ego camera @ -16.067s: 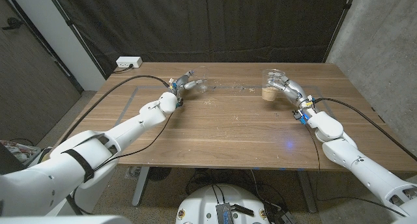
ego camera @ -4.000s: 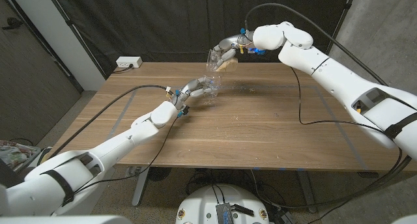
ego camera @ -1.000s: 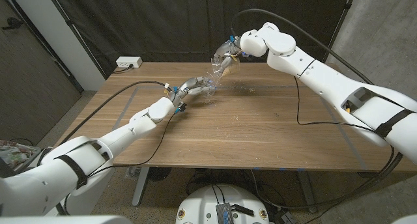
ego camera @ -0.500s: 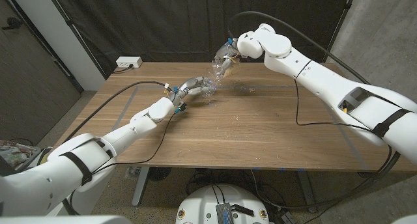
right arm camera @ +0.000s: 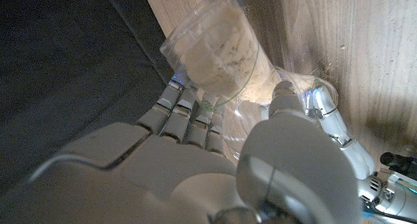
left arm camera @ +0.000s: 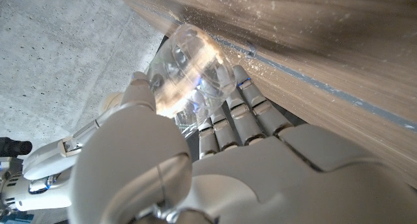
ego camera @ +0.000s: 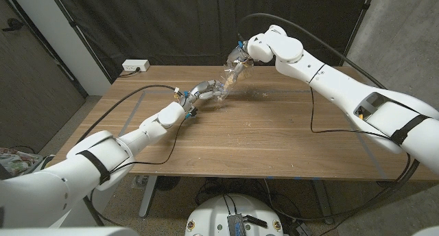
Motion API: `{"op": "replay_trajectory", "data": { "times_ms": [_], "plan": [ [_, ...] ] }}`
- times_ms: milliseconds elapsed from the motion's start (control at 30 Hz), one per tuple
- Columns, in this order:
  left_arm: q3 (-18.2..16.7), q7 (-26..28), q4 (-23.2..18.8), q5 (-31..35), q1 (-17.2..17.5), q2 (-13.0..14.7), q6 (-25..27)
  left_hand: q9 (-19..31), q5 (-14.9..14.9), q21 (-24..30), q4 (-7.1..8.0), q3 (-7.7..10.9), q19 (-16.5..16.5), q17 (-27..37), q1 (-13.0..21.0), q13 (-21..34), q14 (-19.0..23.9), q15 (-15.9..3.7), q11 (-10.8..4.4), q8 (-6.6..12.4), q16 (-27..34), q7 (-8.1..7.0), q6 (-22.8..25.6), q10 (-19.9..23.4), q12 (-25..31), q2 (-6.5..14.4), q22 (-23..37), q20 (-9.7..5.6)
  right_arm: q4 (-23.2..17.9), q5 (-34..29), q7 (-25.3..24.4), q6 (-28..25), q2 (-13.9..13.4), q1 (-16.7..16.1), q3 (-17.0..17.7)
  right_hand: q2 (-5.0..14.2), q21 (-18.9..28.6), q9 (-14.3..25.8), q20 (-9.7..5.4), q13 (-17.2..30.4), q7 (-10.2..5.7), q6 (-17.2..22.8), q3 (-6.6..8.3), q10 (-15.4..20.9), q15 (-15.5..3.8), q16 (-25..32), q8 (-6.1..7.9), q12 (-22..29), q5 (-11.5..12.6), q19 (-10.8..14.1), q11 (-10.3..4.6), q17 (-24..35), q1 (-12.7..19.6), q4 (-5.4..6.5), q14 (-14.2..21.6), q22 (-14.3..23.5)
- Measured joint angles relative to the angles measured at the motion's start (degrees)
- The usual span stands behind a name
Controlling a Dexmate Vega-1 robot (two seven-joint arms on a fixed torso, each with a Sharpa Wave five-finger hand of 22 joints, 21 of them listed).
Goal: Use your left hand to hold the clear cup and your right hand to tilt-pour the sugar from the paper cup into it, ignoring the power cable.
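Your left hand (ego camera: 199, 92) gripped the clear cup (ego camera: 217, 92) above the table (ego camera: 274, 140), fingers wrapped round it. Your right hand (ego camera: 240, 57) held the sugar cup (ego camera: 233, 69) tilted just above the clear cup's mouth. Head view couldn't resolve the contents. Right wrist view did: sugar (right arm camera: 218, 51) packed against the tilted cup's wall, clear cup (right arm camera: 290, 94) right beyond it. Left wrist view showed your fingers (left arm camera: 244, 113) wrapped round the clear cup's wall and spilled grains on the wood near the clear cup.

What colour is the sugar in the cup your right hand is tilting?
Pale beige-tan, seen best in the right wrist view: the sugar inside the tilted cup.
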Motion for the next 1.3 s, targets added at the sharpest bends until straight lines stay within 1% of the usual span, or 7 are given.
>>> {"op": "replay_trajectory", "data": {
  "times_ms": [233,400,633,667,1067,1200,1300],
  "plan": [
    [-0.1,-0.5,3.2,0.5,-1.0,-1.4,-1.5,0.0,0.0,0.0,0.00,0.00,0.0,0.0,0.1,0.0,0.0,0.00,0.10,0.00,0.0,0.01,0.0,-0.1,0.0,0.1,0.0,0.00,-0.1,-1.2,0.9,0.1,0.3,-0.1,-0.3,-0.03,0.0,0.0,0.00,0.0,0.03,0.0,0.00,0.0,-0.19,0.0,0.00,-0.1,0.0,0.0,0.01,0.1,0.0,0.00,0.2,0.0],
    [-0.3,-0.7,4.7,0.8,-1.5,-2.1,-2.1,0.0,0.0,0.0,0.00,0.00,0.0,0.0,0.1,0.0,0.0,0.00,0.11,0.00,0.0,0.01,0.0,-0.1,0.0,0.1,0.0,0.00,-0.1,-1.8,1.3,0.4,0.5,-0.2,-0.4,-0.02,0.0,0.0,0.00,0.3,0.21,0.2,0.01,0.3,-0.19,0.0,-0.01,-0.1,0.0,0.0,0.12,0.0,0.0,0.01,0.2,0.0],
    [-0.4,-1.0,6.1,1.2,-2.1,-2.8,-2.5,0.0,0.0,0.0,-0.01,0.00,0.0,0.0,0.1,-0.1,0.0,0.00,0.13,0.00,0.0,0.02,0.0,-0.1,0.0,0.1,0.0,0.00,-0.1,-2.6,1.5,0.8,0.7,-0.3,-0.6,0.04,0.0,0.0,0.00,0.3,-0.01,0.4,0.05,0.4,0.02,0.0,-0.01,-0.1,0.0,0.0,0.01,0.0,-0.1,0.04,0.4,0.0],
    [-0.4,-1.0,6.2,1.2,-2.1,-2.8,-2.5,0.0,0.0,0.0,-0.01,0.01,0.0,0.0,0.1,-0.1,0.0,-0.01,0.13,0.00,-0.1,0.02,0.0,-0.1,0.0,0.1,0.0,0.00,-0.1,-2.7,1.5,0.8,0.7,-0.3,-0.6,0.07,0.0,0.0,0.00,0.3,-0.01,0.4,0.31,0.4,0.02,0.0,-0.01,-0.1,0.0,0.0,0.01,0.0,-0.1,0.31,0.4,0.0],
    [-0.4,-1.2,8.5,1.6,-3.2,-4.0,-2.5,0.0,0.0,0.4,-0.01,0.01,0.0,0.3,0.1,-0.1,0.3,-0.14,0.01,0.22,-0.2,0.02,0.0,0.0,-0.1,0.1,0.0,0.00,0.0,-5.6,1.6,1.6,0.9,-0.3,-1.6,0.33,0.0,0.0,0.00,0.3,0.31,0.7,0.31,0.4,0.02,0.0,-0.02,-0.3,0.0,0.0,0.02,0.0,-0.4,0.31,0.4,-0.1],
    [-0.3,-1.2,8.9,1.6,-3.4,-4.4,-2.1,0.0,0.0,0.4,-0.01,0.01,0.0,0.3,0.7,-0.2,0.4,-0.23,0.01,0.22,-0.2,0.02,0.0,0.0,-0.2,0.0,0.0,0.00,-0.2,-6.6,1.5,1.9,0.9,-0.5,-1.8,0.33,0.0,0.0,0.00,0.3,0.30,0.7,0.32,0.4,0.02,0.0,-0.02,-0.3,0.0,0.0,0.02,0.0,-0.4,0.29,0.4,-0.3],
    [-0.2,-1.2,9.2,1.6,-3.6,-4.6,-1.7,0.0,0.0,0.4,-0.01,0.01,0.0,0.3,0.7,-0.1,0.4,-0.23,0.01,0.22,-0.2,0.01,0.0,0.0,-0.3,0.0,0.0,0.00,-0.2,-7.2,1.4,2.1,1.0,-0.5,-1.9,0.33,0.0,0.0,0.00,0.3,0.30,0.7,0.55,0.4,0.02,0.0,-0.02,-0.3,0.0,0.0,0.02,0.0,-0.4,0.06,0.4,-0.3]
  ]
}}
